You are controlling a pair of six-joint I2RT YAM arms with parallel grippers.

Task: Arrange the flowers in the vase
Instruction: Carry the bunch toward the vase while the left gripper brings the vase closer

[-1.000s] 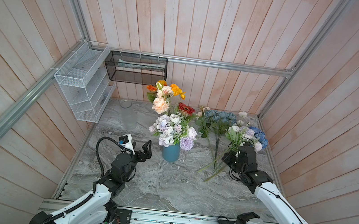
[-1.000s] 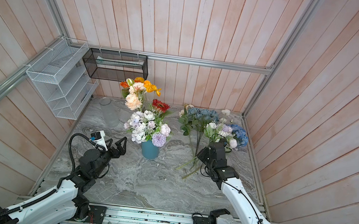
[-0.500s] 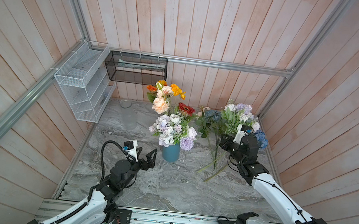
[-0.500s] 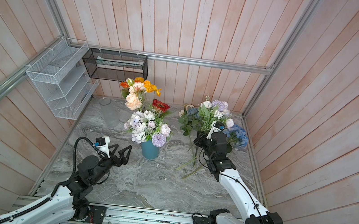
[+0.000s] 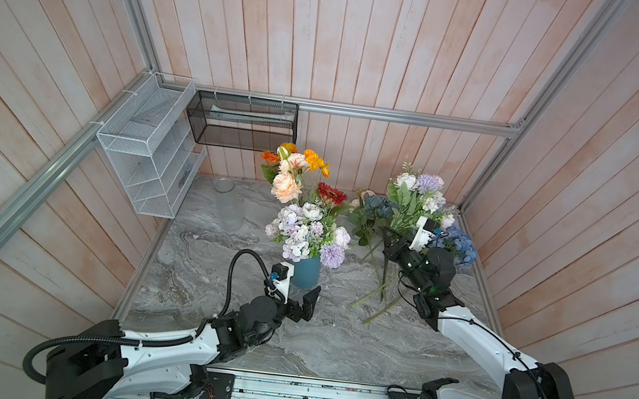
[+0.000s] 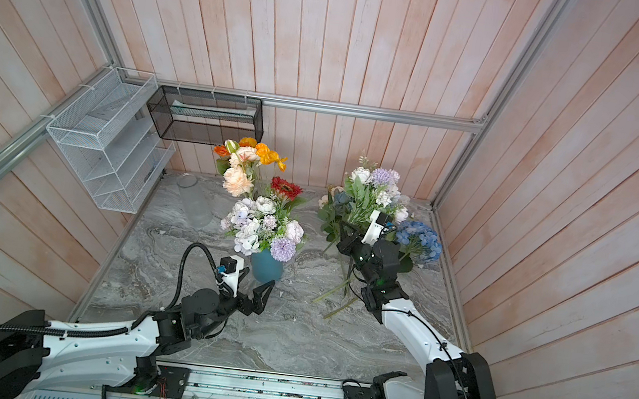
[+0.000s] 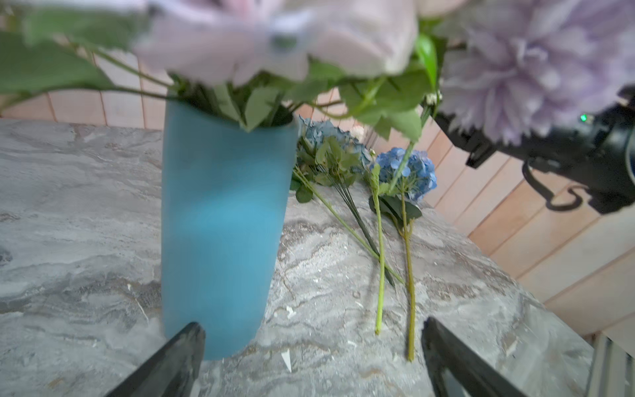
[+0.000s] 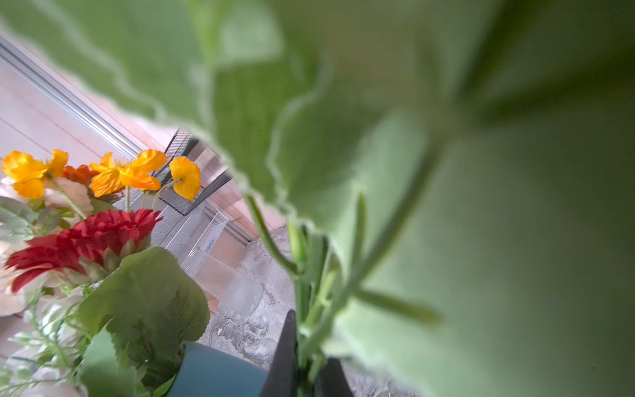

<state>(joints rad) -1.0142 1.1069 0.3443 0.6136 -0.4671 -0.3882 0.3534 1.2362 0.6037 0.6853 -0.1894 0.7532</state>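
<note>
The blue vase (image 5: pixel 306 272) stands mid-table and holds orange, peach, red, white and lavender flowers (image 5: pixel 308 207). My left gripper (image 5: pixel 299 292) is open, held above the table just in front of the vase. In the left wrist view the vase (image 7: pixel 223 223) stands ahead of one finger, not between the jaws (image 7: pixel 312 328). My right gripper (image 5: pixel 390 237) is shut on the green stems (image 8: pixel 309 330) of a bunch with white and lavender heads (image 5: pixel 415 188), held upright to the right of the vase. Blue hydrangeas (image 5: pixel 456 246) and loose stems (image 5: pixel 378 296) lie on the table below it.
A clear glass vase (image 5: pixel 228 207) stands at the back left of the marble tabletop (image 5: pixel 333 336). A white wire rack (image 5: pixel 148 153) and a black mesh basket (image 5: pixel 244 121) hang on the walls behind it. Wooden walls close in the table on three sides.
My right gripper has lifted the white and lavender bunch off the table and turned it upright. My left arm has slid right, up to the vase.
</note>
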